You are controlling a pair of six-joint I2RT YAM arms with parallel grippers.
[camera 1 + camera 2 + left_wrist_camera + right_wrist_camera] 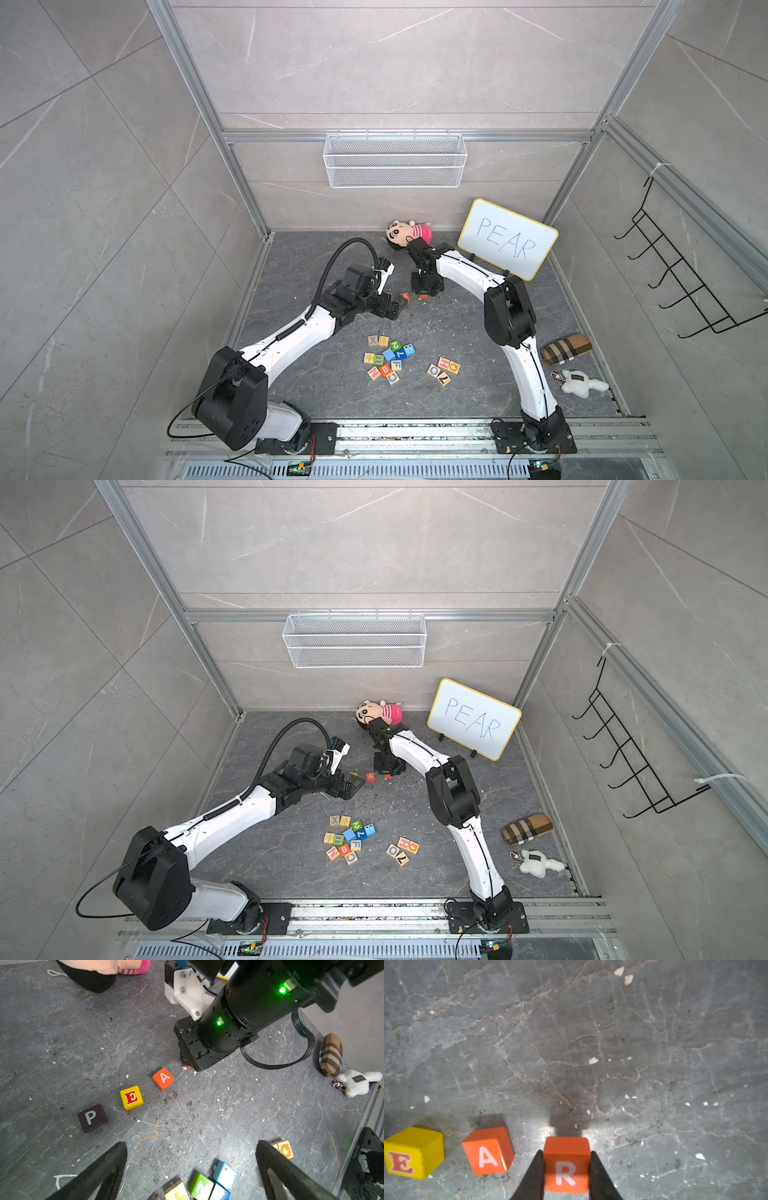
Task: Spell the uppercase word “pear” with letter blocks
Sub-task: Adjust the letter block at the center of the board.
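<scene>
- R block (566, 1165): just beside A (163, 1078), closing the row, clamped in right hand (566, 1152).
- P (92, 1118), E (131, 1097): in order on A's other side.
- Left hand (191, 1144): spread wide, empty.
- Outstanding, seemingly: release only.

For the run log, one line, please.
right end effector: shut on R block | left end effector: open | row: P block, E block, A block

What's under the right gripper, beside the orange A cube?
The orange-red cube with a pale R, clamped between the right gripper's fingers. In both top views the gripper covers it, leaving only a sliver.
</scene>
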